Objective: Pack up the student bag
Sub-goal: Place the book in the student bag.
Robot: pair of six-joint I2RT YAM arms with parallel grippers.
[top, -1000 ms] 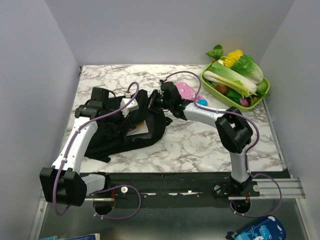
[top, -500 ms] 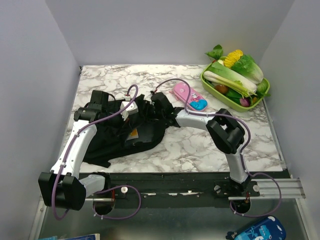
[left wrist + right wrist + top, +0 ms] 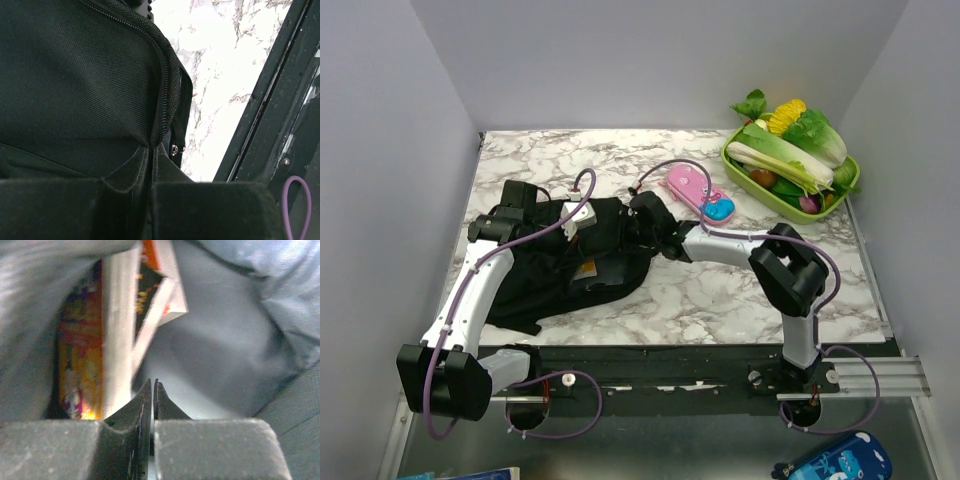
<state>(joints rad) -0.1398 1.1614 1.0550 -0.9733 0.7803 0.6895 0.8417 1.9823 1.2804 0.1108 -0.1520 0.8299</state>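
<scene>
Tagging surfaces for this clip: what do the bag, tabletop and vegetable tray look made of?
The student bag: matte black woven fabric, weave and zipper visible. The tabletop: smooth white-grey marble pattern, stone or laminate unclear. The tray: smooth bright green, likely plastic.

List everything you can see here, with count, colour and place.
student bag: one, black, table's left half.
books: apparently three, bright covers, inside the bag.
case: one, pink and blue, back centre.
tray: one, green, back right corner.
vegetables: several, green, white, yellow, in the tray.
table: one, grey-white marble.
pouch: one, blue, below the near right edge.
left gripper: one, black, shut on the bag's fabric.
right gripper: one, black, shut empty inside the bag.
</scene>
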